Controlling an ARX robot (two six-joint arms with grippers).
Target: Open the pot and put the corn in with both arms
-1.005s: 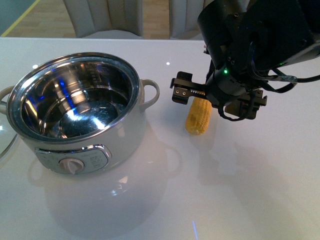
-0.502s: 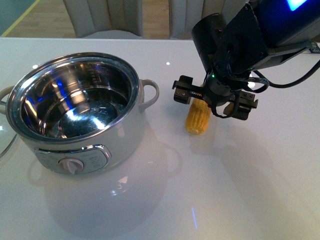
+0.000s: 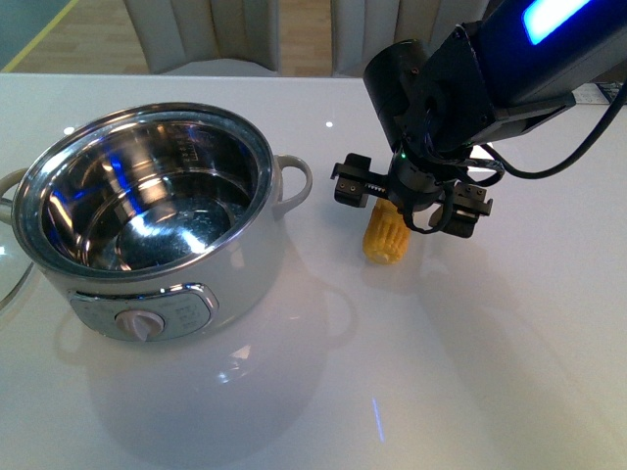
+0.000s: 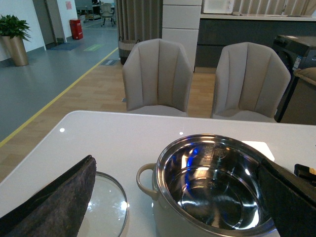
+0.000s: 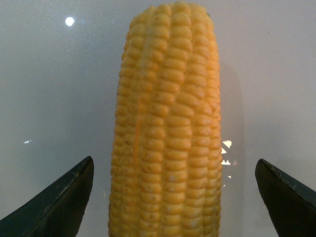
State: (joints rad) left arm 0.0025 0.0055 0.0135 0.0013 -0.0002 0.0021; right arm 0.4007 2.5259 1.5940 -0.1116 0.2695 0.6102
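So the long yellow-orange corn cob with its neat rows of kernels (image 3: 386,238) is lying flat on the glossy white table (image 3: 294,411). The black right arm (image 3: 460,78) has its jaws straddling the end of the cob nearest the wrist. Those jaws are released and spread wide. In the right wrist view the cob (image 5: 168,128) runs straight up the middle between the two dark fingertips (image 5: 64,197). There's bare table (image 5: 49,74) showing on each side, so neither fingertip is touching it. The tapered end points away from the jaws.

The big round white electric cooker pot with the shiny steel inner bowl (image 3: 250,264) sits off to one side of the right jaws, near but apart. Its cream loop handle (image 3: 294,181) is the bit closest to them.

The left jaws are released too, gripping nothing. In the left wrist view the two dark, felt-looking fingers (image 4: 54,202) stand far apart. The pot (image 4: 160,217) sits just ahead of them, mostly in the gap and over toward one finger. The steel-rimmed round glass lid (image 4: 106,202) lies flat on the table right beside the other finger, next to the pot's other handle (image 4: 144,178). Two grey padded chairs (image 4: 158,74) stand past the table's far edge, well ahead of the left jaws.
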